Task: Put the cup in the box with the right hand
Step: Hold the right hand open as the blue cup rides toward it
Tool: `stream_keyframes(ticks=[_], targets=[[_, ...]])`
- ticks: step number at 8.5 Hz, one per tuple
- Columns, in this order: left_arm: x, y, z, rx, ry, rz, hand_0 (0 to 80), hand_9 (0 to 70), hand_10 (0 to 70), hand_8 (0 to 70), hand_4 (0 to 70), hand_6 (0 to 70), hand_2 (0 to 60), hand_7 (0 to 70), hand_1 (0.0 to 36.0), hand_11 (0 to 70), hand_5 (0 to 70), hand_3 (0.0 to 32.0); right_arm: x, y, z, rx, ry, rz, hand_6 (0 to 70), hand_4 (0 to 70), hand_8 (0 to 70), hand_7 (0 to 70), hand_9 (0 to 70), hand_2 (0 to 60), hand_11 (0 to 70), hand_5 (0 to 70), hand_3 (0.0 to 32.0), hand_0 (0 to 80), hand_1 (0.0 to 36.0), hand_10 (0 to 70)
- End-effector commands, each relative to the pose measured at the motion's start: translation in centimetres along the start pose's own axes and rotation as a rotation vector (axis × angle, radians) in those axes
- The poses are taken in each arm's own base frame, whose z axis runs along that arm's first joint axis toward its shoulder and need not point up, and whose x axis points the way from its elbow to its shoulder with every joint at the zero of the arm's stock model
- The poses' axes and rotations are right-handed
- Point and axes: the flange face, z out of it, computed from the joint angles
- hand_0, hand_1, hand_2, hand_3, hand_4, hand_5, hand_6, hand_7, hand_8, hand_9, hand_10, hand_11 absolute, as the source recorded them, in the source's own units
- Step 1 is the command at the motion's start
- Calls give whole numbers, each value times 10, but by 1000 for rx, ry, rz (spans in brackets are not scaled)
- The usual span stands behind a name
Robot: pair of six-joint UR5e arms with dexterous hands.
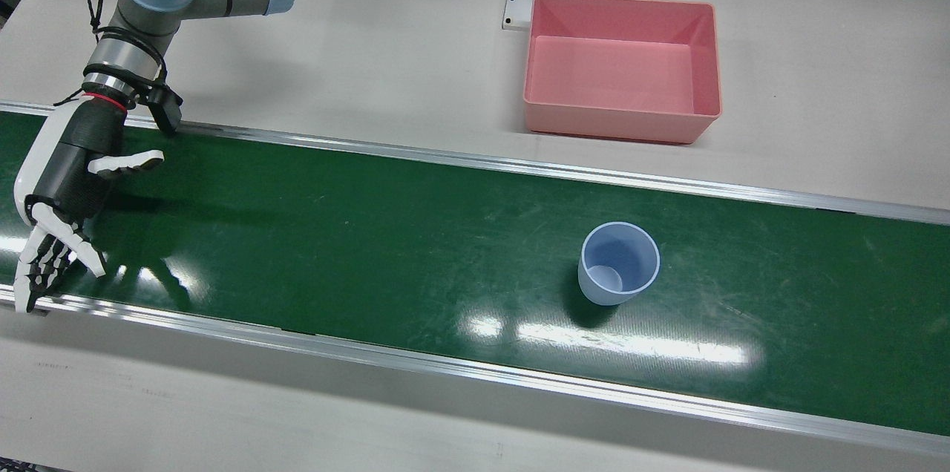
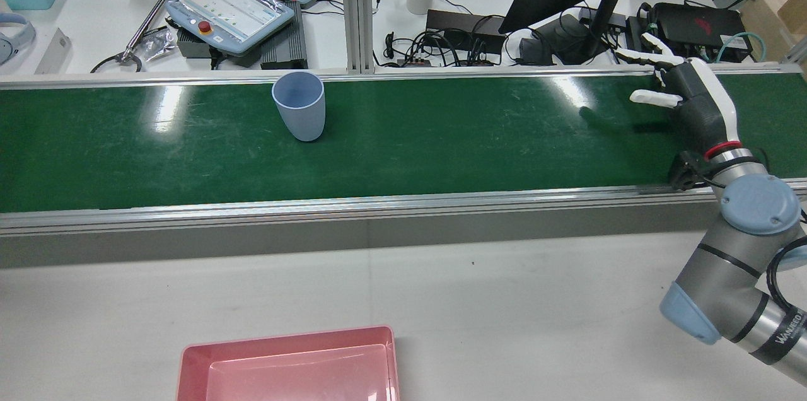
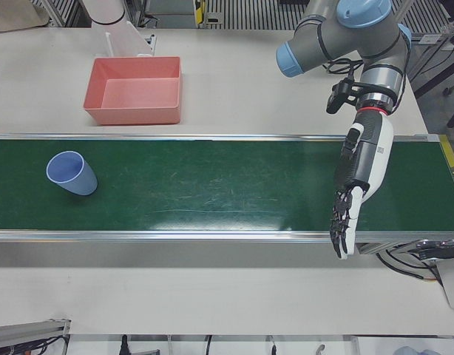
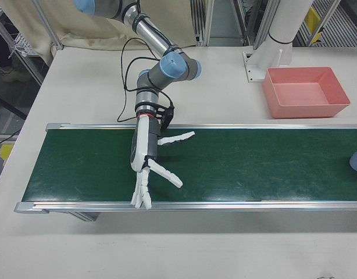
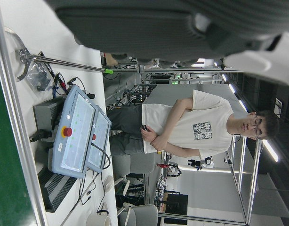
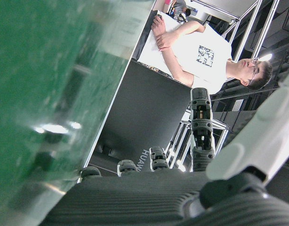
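Green conveyor belt (image 1: 371, 234) runs across the front view, framed by silver rails, on a pale grey table. A light blue plastic cup (image 1: 618, 264) stands upright and empty on the belt, right of centre in that frame, touching nothing. In the rear view the cup (image 2: 299, 104) sits in the upper left part of the belt, near the far rail.

A pink rectangular plastic box (image 1: 623, 127) rests on the table just above the belt in the front view, directly above the cup in the frame and empty. In the rear view the box (image 2: 189, 363) lies at the bottom edge, left of centre.

The black and white right hand (image 1: 63, 175) hangs over the belt at the far left of the front view, well apart from the cup. Its fingers (image 1: 70, 246) are stretched and splayed, gripping nothing, with the thumb out to the side. The right-front view shows this hand (image 4: 145, 154) left of centre, fingertips reaching the belt's lower rail.

The left hand (image 3: 360, 174) appears at the right of the left-front view, over the belt, its fingers straight, pointing down the frame and holding nothing. The cup (image 3: 72, 174) stands at the far left of that frame.

Both hand views show a person in a white T-shirt (image 5: 201, 125) with arms folded.
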Motion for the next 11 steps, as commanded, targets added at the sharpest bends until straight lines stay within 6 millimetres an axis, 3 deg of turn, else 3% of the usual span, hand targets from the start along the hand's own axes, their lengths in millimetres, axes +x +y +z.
stream_keyframes(ticks=[1, 4, 11], targets=[[0, 0, 0, 0, 0, 0, 0, 0, 0, 0, 0, 0, 0, 0, 0, 0, 0, 0, -3, -1, -2, 1, -2, 3, 1, 337, 13, 149, 20, 0, 0, 0, 172, 383, 0, 0], [0, 0, 0, 2, 0, 0, 0, 0, 0, 0, 0, 0, 0, 0, 0, 0, 0, 0, -5, 4, -1, -5, -5, 8, 0, 310, 9, 142, 15, 0, 0, 0, 194, 387, 0, 0], [0, 0, 0, 2, 0, 0, 0, 0, 0, 0, 0, 0, 0, 0, 0, 0, 0, 0, 5, 10, -5, -17, 15, 9, 1, 244, 11, 136, 20, 0, 0, 15, 202, 460, 3, 0]])
